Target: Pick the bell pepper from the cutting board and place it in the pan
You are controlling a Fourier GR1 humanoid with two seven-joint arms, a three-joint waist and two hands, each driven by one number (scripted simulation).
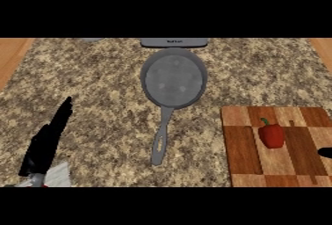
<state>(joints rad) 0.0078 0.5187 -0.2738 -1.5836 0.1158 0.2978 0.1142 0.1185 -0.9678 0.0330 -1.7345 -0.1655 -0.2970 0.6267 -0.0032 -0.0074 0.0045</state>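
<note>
Lying on the cutting board [243,151] at four o'clock, the bell pepper [272,135] is resting untouched. The left hand [48,140] is idling at eight o'clock, fingers straight; the pan [174,78] is sitting at twelve. Only a sliver of the right hand [325,152] is showing, so its fingers cannot be told.

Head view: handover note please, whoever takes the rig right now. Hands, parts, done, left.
Left hand: open, fingers straight, resting at the lower left, holding nothing.
Right hand: only a dark sliver at the right edge over the cutting board; fingers cannot be told.
Bell pepper: red, lying on the cutting board, untouched.
Pan: grey, mid-counter, nothing in it, handle toward the robot.
Done: nothing yet.
Left: grasp the pepper, carry it left to the pan, release it.
</note>
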